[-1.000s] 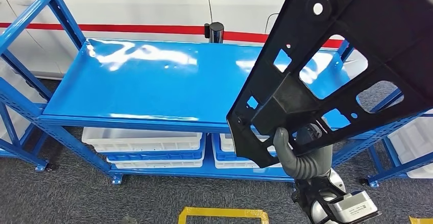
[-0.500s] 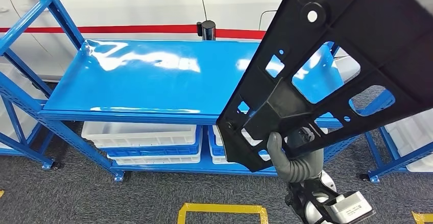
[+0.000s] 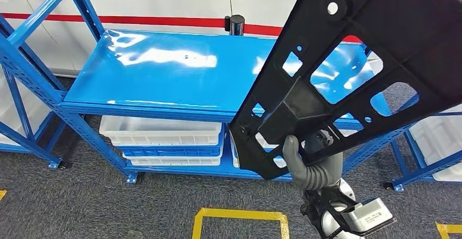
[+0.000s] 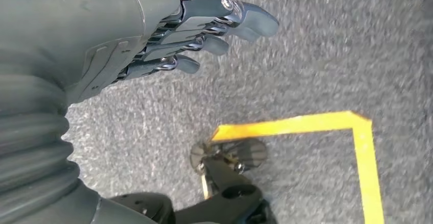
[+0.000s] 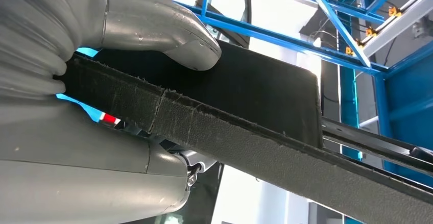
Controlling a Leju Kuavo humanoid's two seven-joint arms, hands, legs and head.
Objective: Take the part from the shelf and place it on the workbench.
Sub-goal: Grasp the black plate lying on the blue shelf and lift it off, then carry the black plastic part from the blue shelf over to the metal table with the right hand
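- Grey and ribbed at the wrist, the right hand [image 3: 311, 165] rises from the lower right of the head view and grips the bottom edge of the black part [image 3: 370, 70]; its thumb lies on the near face of the panel and its darker fingers are behind it.
- In the right wrist view the thick grey thumb [image 5: 168, 32] presses flat on the part's dark face [image 5: 255, 89], and the panel's rough, fibrous edge runs across the hand's palm.
- The part is a large, flat black plastic panel with several cut-out windows, a round boss with a hole through it near its top, and a raised block low down, just above the hand. It is held up tilted in the air, in front of the right end of the shelf and clear of its surface.
- The left hand [image 4: 204, 27] hangs over the grey carpet [image 4: 316, 71], its dark fingers apart and only loosely bent, holding nothing.
- Beyond the part stands the blue metal shelf [image 3: 163, 75], its glossy top board bare and reflecting light.
- On the shelf's lower level lie white plastic trays [image 3: 160, 130] stacked with blue ones.
- A black cylindrical post [image 3: 235, 24] stands behind the shelf's far edge, against a white wall with a red stripe [image 3: 147, 19].
- Yellow tape [image 3: 239, 215] marks a rectangle on the carpet in front of the shelf.
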